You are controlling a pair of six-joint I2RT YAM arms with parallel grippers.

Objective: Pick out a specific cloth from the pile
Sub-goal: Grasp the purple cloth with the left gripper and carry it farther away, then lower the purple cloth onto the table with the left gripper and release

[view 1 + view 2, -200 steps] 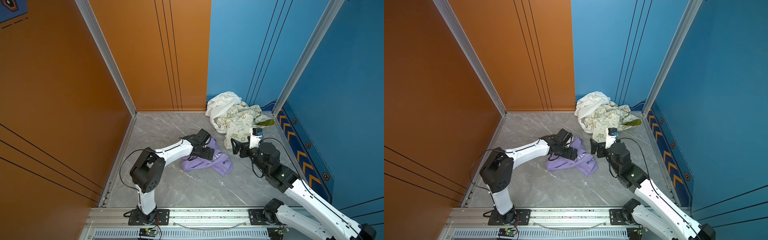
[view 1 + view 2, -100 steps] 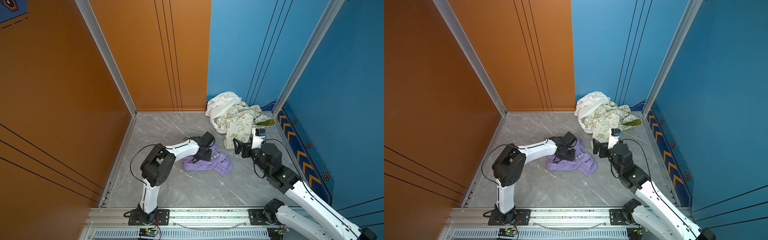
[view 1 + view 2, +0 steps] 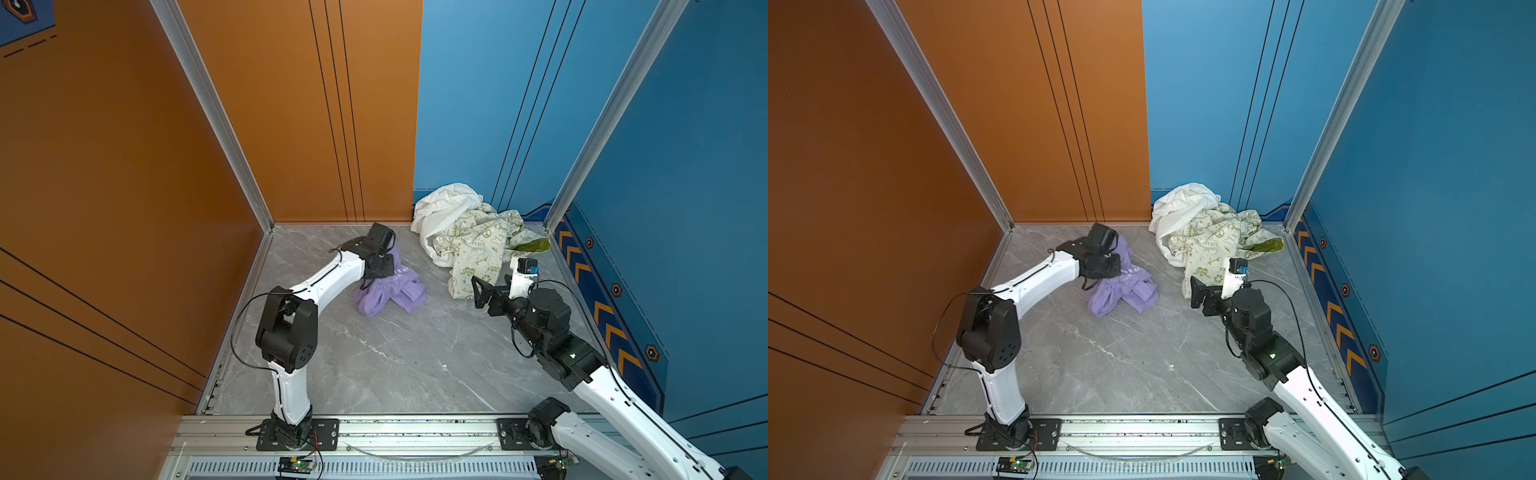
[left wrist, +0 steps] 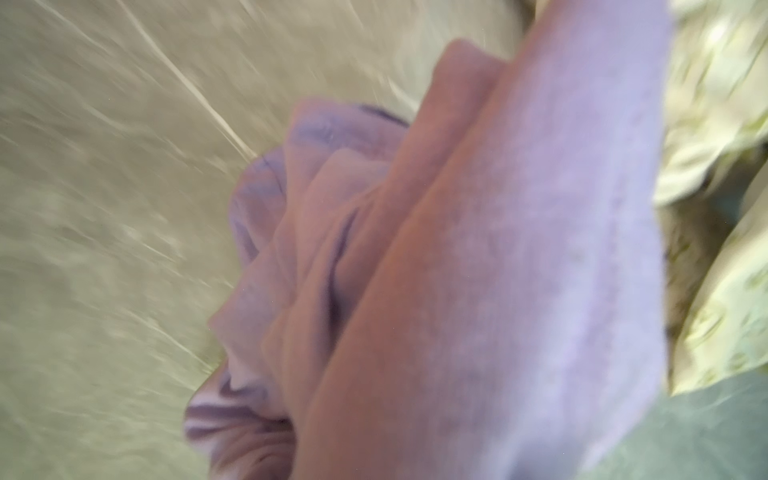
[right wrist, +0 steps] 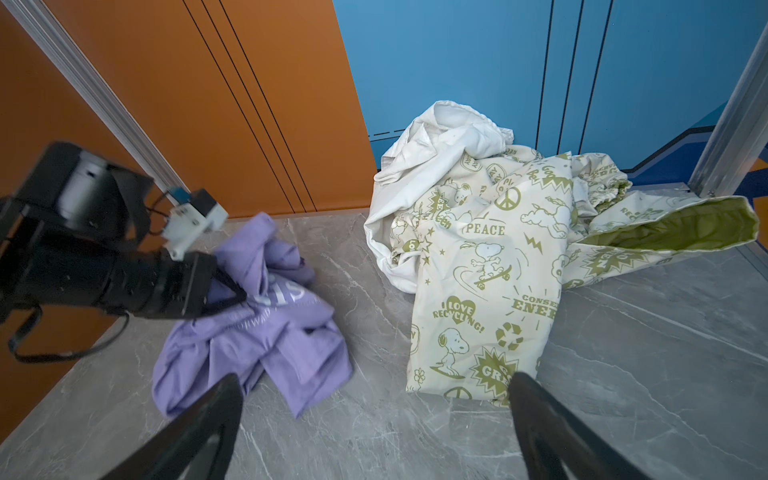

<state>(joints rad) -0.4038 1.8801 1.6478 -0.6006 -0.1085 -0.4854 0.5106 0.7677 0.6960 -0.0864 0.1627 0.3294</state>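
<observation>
left gripper [image 5: 236,297] was shut on the purple cloth [image 3: 390,291], already apart from the pile [image 3: 465,232]; only carrying off seemingly remained; right gripper [image 3: 480,293] gaped empty.

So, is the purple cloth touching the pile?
Apart. The right wrist view shows bare grey floor between the purple cloth and the pile; both top views show the same gap.

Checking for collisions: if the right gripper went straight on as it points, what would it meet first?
Probably the bare grey marbled floor in the gap between the lilac-purple lettered garment and the cream green-print cloth; depth is unclear.
</observation>
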